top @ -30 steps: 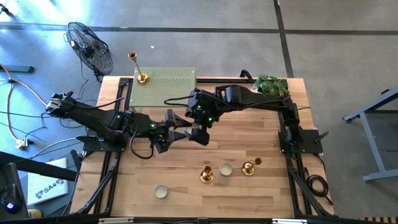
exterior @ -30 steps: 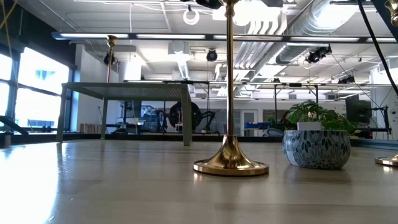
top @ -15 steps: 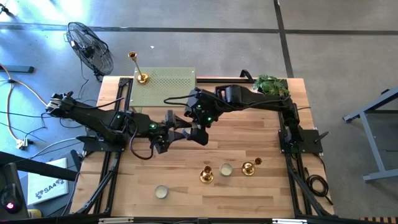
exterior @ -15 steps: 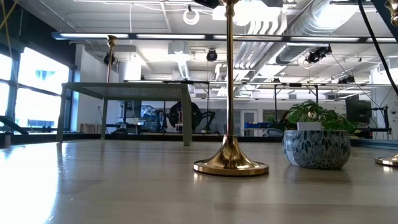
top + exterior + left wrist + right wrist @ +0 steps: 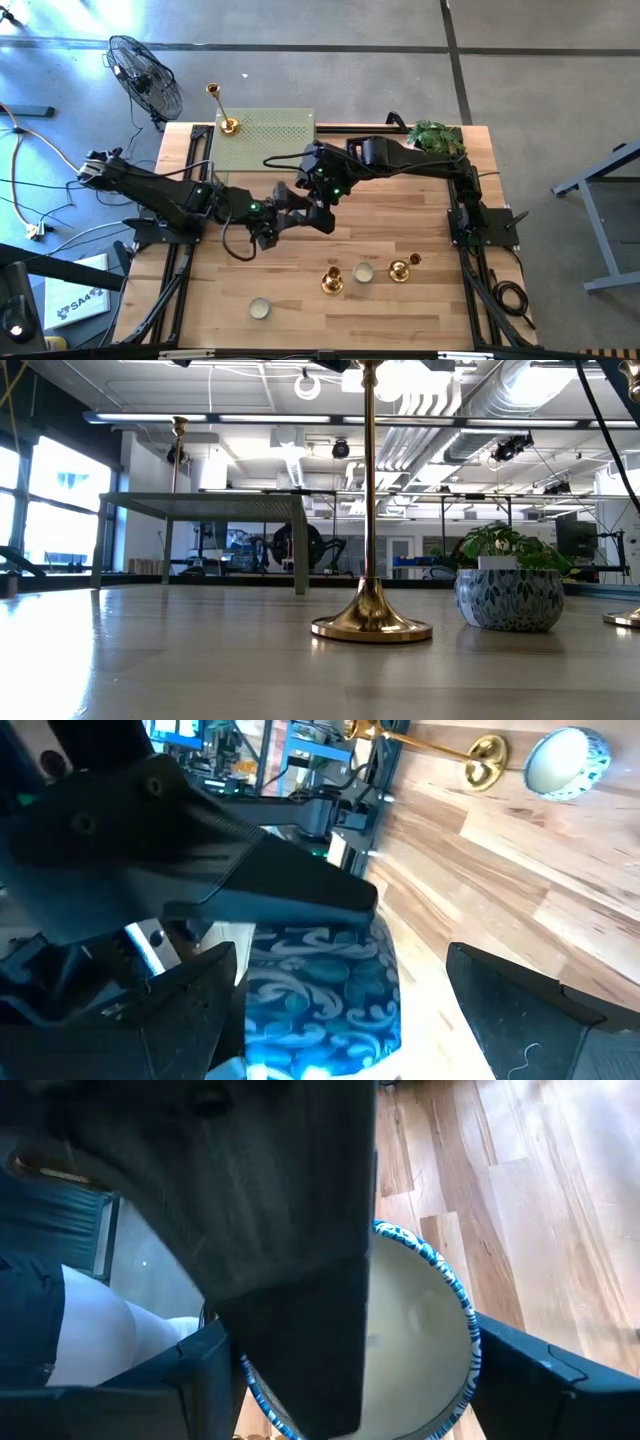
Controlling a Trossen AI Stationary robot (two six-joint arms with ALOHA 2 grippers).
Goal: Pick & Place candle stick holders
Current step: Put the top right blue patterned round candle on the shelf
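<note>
Three gold candle stick holders stand upright on their round bases. A tall one [image 5: 228, 125] is at the far left by the green mat. Two [image 5: 332, 280] [image 5: 400, 268] stand near the front edge, and one of these fills the low view [image 5: 371, 610]. My two grippers meet over the table's middle around a small blue-patterned pot [image 5: 320, 1000] with a white inside [image 5: 410, 1330]. My right gripper [image 5: 318, 212] is part open, holding the pot. My left gripper [image 5: 275, 218] is open, with a finger on either side of the pot [image 5: 190, 1010]. My right gripper has the pot between its two fingers [image 5: 540, 1380], on the outer wall at the blue rim [image 5: 470, 1330], coming from above. The left gripper hides part of the rim. The pot is held up above the table.
A white candle [image 5: 363, 272] sits between the two near candlesticks, and another [image 5: 259, 308] lies near the front left. A potted plant [image 5: 437, 135] stands at the far right, also showing in the low view [image 5: 510, 598]. A green perforated mat [image 5: 262, 140] lies at the far left.
My left gripper has moved a little toward the table's right, closer to the pot and my right gripper. My right gripper and the candle stick holders have kept still.
</note>
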